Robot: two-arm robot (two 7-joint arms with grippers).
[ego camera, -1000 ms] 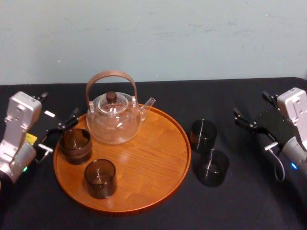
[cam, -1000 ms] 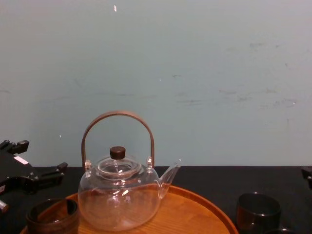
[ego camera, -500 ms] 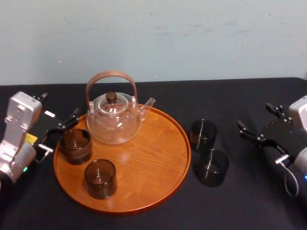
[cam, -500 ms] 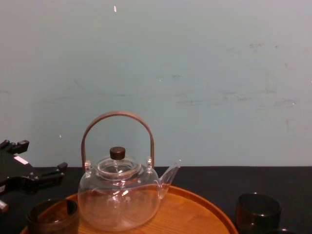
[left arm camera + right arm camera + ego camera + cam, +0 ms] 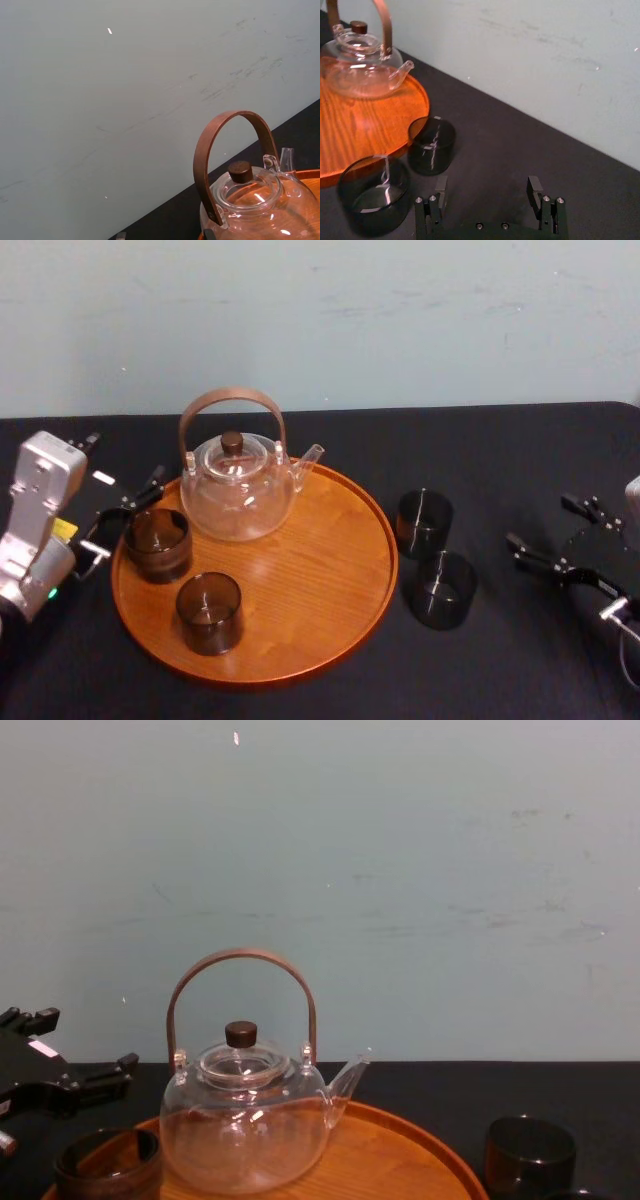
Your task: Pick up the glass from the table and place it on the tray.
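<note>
Glass: two dark glasses stand on the table (image 5: pixel 500 450), right of centre in the head view and just off the tray's (image 5: pixel 330 570) right rim. The far glass (image 5: pixel 424 523) is the upper one and the near glass (image 5: pixel 443 589) the lower. They stand close together, and whether they touch cannot be told. Neither is held.

The tray already carries the teapot (image 5: pixel 238 490) and two more glasses (image 5: pixel 157 543).

Step in hand, as judged: approach, before any grasp.
- Right gripper (image 5: pixel 537 519) sits at the right edge of the head view, well apart from both table glasses. Its fingers are spread and empty, as the right wrist view (image 5: pixel 487 187) also shows.
- Left gripper (image 5: pixel 125 456) is parked at the left of the frame beside the tray rim, fingers apart, gripping nothing.

Next move, likely: swing the open right jaws leftward around one glass without knocking its neighbour, close, lift, and carry it over the rim to bare wood.

Against the earlier frames: the right gripper has slid down and rightward in the head view, so more of its arm is cut off by the frame edge. Glasses, tray, teapot and left gripper are unchanged.
</note>
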